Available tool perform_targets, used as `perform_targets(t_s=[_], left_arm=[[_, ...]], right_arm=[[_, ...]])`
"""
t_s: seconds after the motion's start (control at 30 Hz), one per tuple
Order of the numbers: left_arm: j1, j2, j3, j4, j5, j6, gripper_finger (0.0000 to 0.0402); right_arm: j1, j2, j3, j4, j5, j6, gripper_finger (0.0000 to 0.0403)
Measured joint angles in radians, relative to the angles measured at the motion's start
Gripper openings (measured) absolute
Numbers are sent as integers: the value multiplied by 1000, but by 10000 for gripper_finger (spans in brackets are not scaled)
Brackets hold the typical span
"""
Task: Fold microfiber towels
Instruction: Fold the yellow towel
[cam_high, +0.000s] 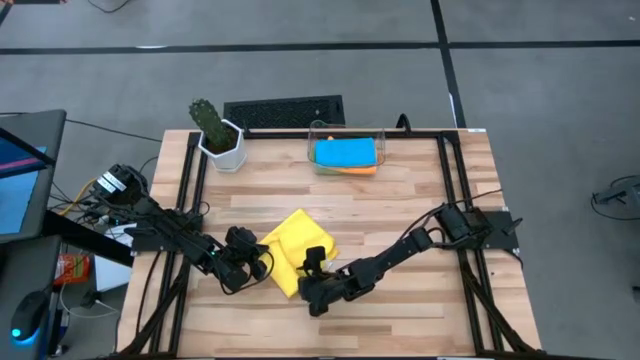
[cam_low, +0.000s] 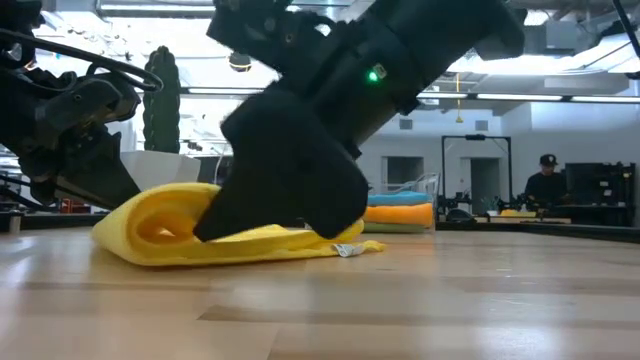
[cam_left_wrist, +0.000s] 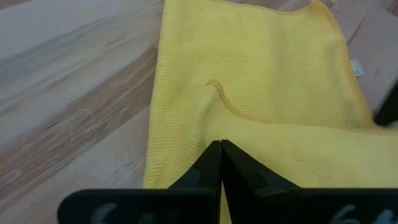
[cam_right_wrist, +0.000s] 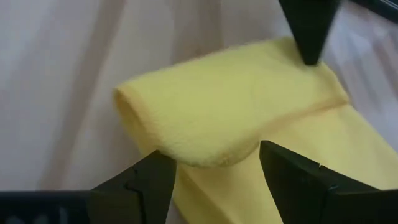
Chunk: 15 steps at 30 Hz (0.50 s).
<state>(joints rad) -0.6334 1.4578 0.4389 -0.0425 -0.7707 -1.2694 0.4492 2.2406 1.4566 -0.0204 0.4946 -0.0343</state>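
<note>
Nearby, at the table's near middle, the yellow towel (cam_high: 297, 247) lies partly folded, its left edge under the clenched left gripper (cam_high: 262, 262). Just right of it, the right gripper (cam_right_wrist: 214, 171) hangs spread over the rolled fold, grasping nothing. Blue towel (cam_high: 345, 151) and orange towel (cam_high: 357, 169) are stacked in the clear bin (cam_high: 382, 140) at the far edge, right of a potted cactus (cam_high: 215, 128).

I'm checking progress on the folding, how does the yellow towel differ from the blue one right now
The yellow towel lies half folded on the bare table between both grippers; the blue towel sits folded flat in the clear bin on an orange towel. The left gripper is shut over the yellow one; nothing touches the blue.
</note>
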Motion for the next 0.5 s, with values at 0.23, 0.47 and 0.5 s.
perform_targets(t_s=[0.23, 0.47, 0.5], left_arm=[[0, 0, 0, 1, 7, -10, 0], [0, -1, 14, -25, 95, -56, 0], [0, -1, 18, -35, 104, -62, 0]], right_arm=[[0, 0, 77, -143, 88, 0, 255], [0, 0, 92, -231, 163, 45, 255], [0, 0, 92, -258, 180, 62, 255]])
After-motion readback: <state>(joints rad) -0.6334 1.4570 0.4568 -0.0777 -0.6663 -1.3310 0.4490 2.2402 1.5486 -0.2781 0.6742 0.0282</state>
